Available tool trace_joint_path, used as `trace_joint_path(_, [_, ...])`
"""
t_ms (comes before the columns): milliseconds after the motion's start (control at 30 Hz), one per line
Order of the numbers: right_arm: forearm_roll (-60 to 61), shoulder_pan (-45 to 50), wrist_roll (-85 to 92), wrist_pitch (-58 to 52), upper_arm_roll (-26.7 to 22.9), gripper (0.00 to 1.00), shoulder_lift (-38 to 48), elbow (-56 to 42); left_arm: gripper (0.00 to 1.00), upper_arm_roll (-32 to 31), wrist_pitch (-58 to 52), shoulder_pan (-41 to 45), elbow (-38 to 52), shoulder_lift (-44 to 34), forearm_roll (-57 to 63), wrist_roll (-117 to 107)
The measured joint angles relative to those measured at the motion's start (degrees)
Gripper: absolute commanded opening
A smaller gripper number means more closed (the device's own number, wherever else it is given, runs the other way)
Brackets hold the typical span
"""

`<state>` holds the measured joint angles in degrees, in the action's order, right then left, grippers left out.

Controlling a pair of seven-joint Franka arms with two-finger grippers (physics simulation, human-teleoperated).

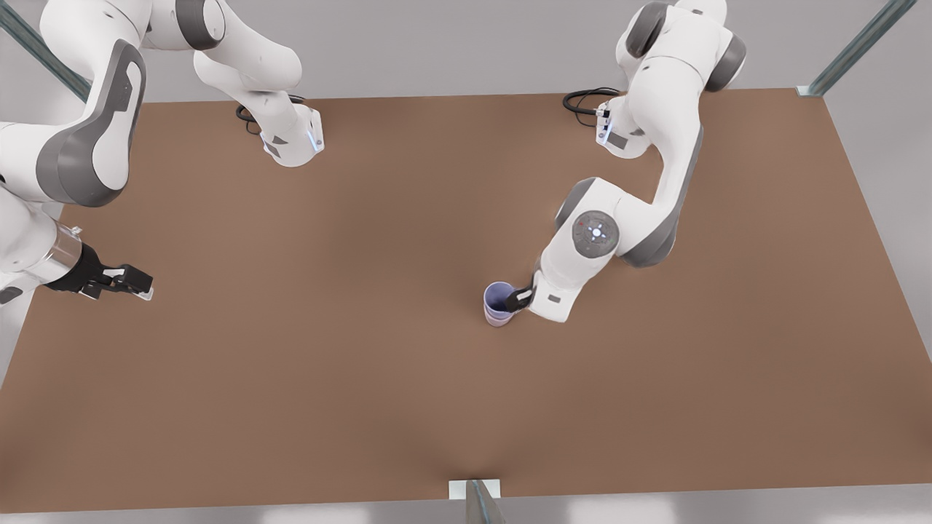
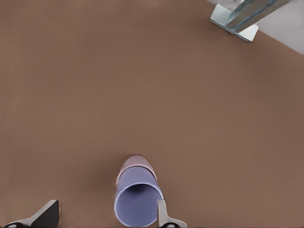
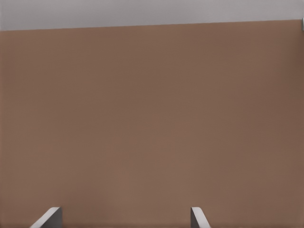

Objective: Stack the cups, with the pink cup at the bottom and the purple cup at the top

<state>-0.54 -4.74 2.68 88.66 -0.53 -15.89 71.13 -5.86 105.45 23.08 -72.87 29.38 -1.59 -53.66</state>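
The purple cup (image 1: pixel 499 298) sits nested inside the pink cup (image 1: pixel 498 320) on the brown desk (image 1: pixel 328 364), slightly toward 4 o'clock from the desk's centre in the front view. Only a thin pink band shows beneath the lavender rim there; in the left wrist view the pink cup (image 2: pixel 135 162) peeks out behind the purple cup (image 2: pixel 137 205).

The left hand (image 1: pixel 515 298) hovers at the stack from the 3 o'clock side in the front view, one dark finger (image 1: pixel 520 297) at the purple cup's rim. In the left wrist view the left hand (image 2: pixel 102 213) has its fingers spread apart: one fingertip (image 2: pixel 162 212) is just beside the cup's outer wall, the other stands well clear, so the hand is open and grips nothing.

The right hand (image 1: pixel 138 284) waits over the desk's edge at about 9 o'clock in the front view, well apart from the cups. In the right wrist view the right hand (image 3: pixel 124 216) has its two fingertips wide apart over bare desk (image 3: pixel 152 118), open and holding nothing.

A metal frame post (image 2: pixel 237 16) stands at the desk's edge.
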Motion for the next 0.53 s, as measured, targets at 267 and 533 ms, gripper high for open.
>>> trace_joint_path(267, [0.06,0.08,0.17,0.09,0.01,1.00,-0.08,0.01,1.00,2.76,-13.90,-14.52,0.20,-13.80,2.12,18.36])
trace_joint_path(533, [0.07,0.08,0.28,0.13,0.01,1.00,-0.09,0.08,1.00,-3.27,-17.88,-20.63,-0.84,-16.90,2.90,33.96])
